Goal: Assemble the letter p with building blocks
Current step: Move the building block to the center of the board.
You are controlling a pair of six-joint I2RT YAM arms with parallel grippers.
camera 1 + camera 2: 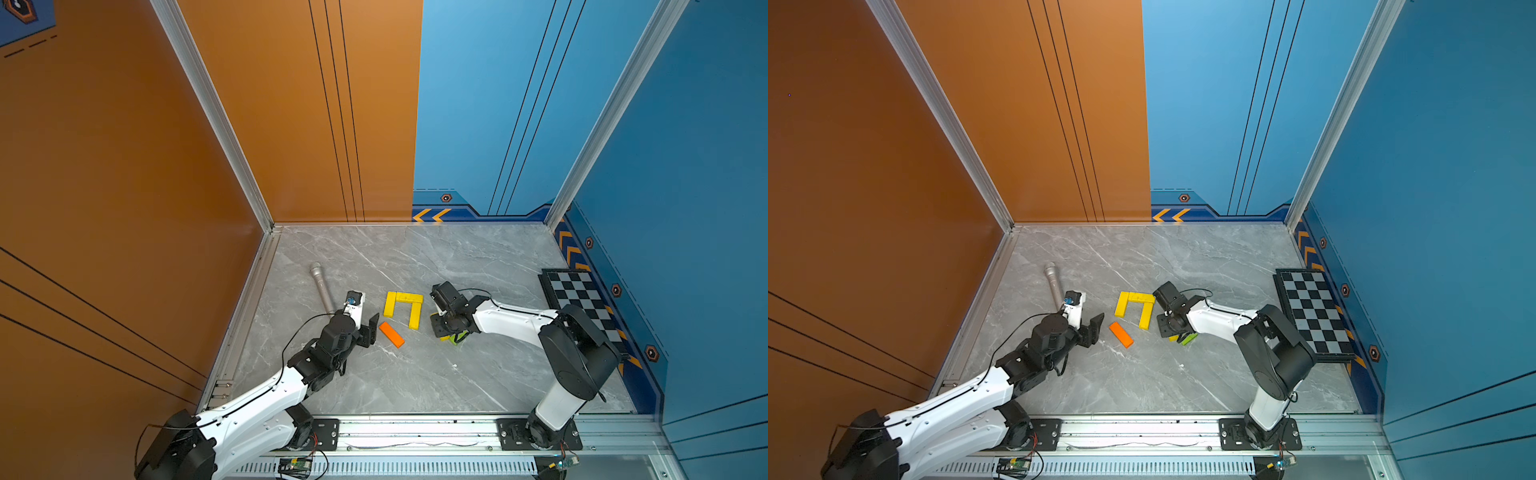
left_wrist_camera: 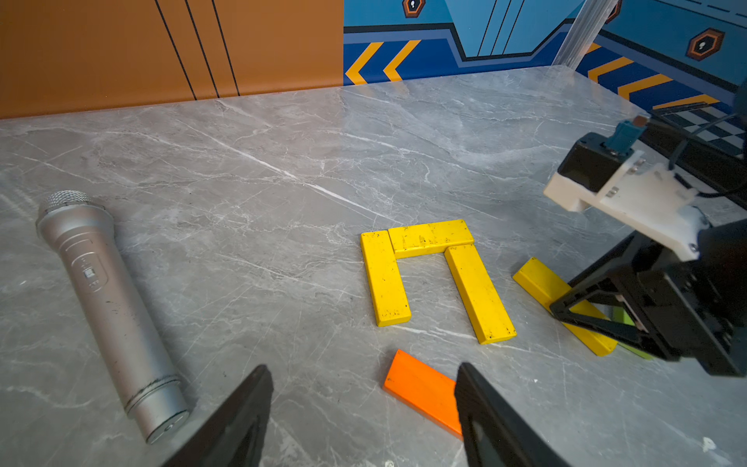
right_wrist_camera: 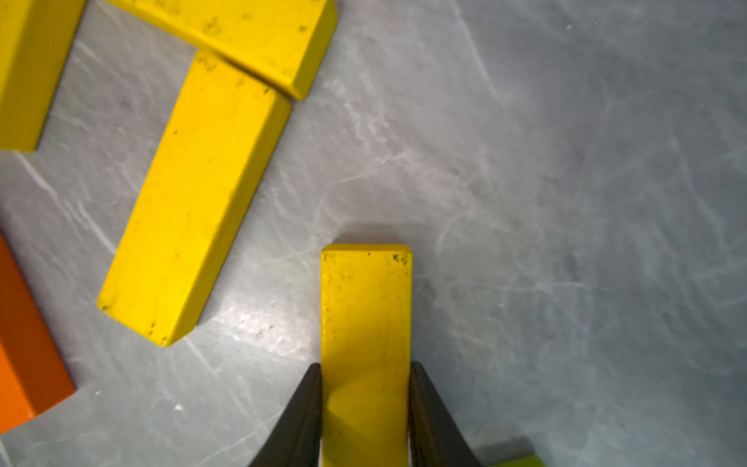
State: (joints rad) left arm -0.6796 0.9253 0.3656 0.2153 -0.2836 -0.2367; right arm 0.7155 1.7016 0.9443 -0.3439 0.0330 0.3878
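Three yellow building blocks [image 1: 403,306] lie as a three-sided loop, open toward the front, in both top views. The orange block [image 1: 391,334] lies slanted just in front of the loop. My left gripper [image 2: 364,368] stands open beside the orange block [image 2: 422,390], whose near end lies behind one finger. My right gripper [image 3: 366,366] is shut on a fourth yellow block [image 3: 366,307], with its jaws pressed on the long sides. That block [image 2: 543,283] lies right of the loop. The green block [image 2: 624,319] peeks out to the right of it, mostly hidden by the right gripper [image 1: 444,332].
A grey metal microphone [image 1: 322,289] lies at the left, close behind my left arm. A black-and-white chequered board [image 1: 582,303] leans along the right wall. Orange and blue walls close in the marble table [image 1: 415,382].
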